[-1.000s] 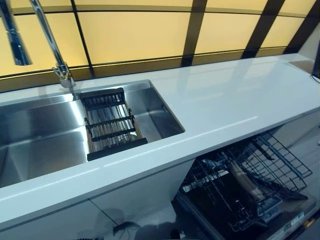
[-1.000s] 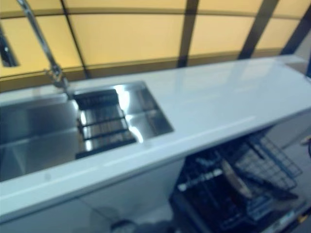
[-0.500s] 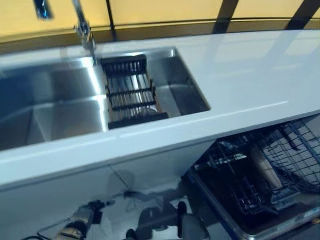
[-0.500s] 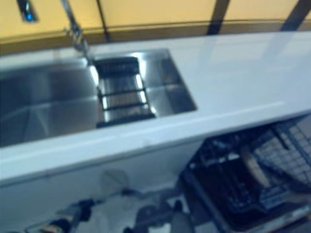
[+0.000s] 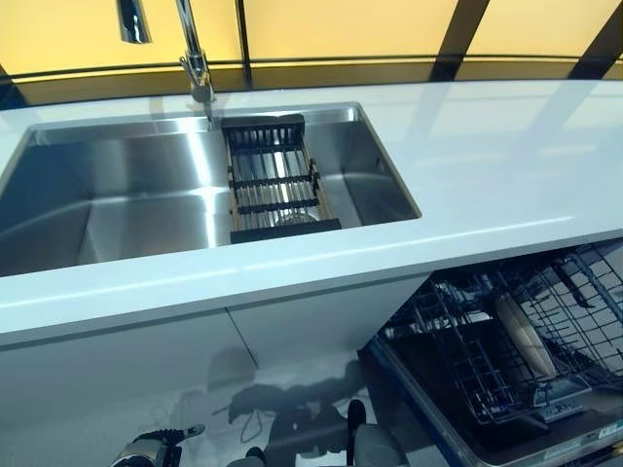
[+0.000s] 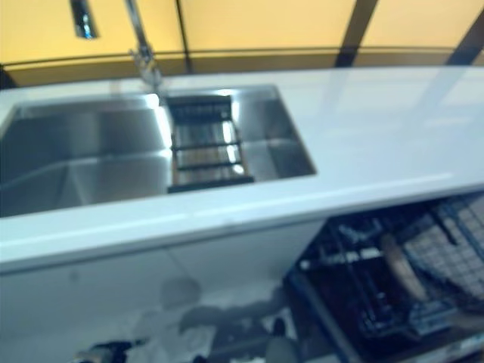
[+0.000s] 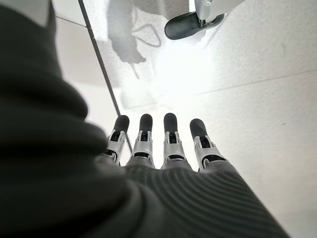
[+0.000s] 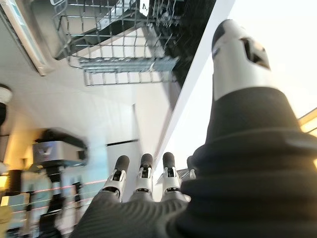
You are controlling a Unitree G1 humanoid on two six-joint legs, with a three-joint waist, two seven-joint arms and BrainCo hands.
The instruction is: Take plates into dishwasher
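Note:
The dishwasher [image 5: 428, 409] stands open under the counter at the lower right, its wire rack [image 5: 467, 331] pulled out. One pale plate [image 5: 526, 336] stands on edge in the rack. My left hand [image 5: 146, 453] hangs low by the floor at the bottom left; in its wrist view the hand [image 7: 171, 144] has straight fingers and holds nothing. My right hand [image 8: 143, 181] shows only in its wrist view, fingers straight and empty, with the rack [image 8: 124, 44] beyond them.
A white counter [image 5: 487, 165] runs across the view. A steel sink [image 5: 117, 204] is set into it, with a tap [image 5: 195, 58] behind and a black slatted drainer [image 5: 273, 180] across its right part. White cupboard fronts [image 5: 146, 360] stand below.
The whole picture has shifted: the camera has swung left and down, so more of the sink and the floor show. My left hand has come into view at the bottom.

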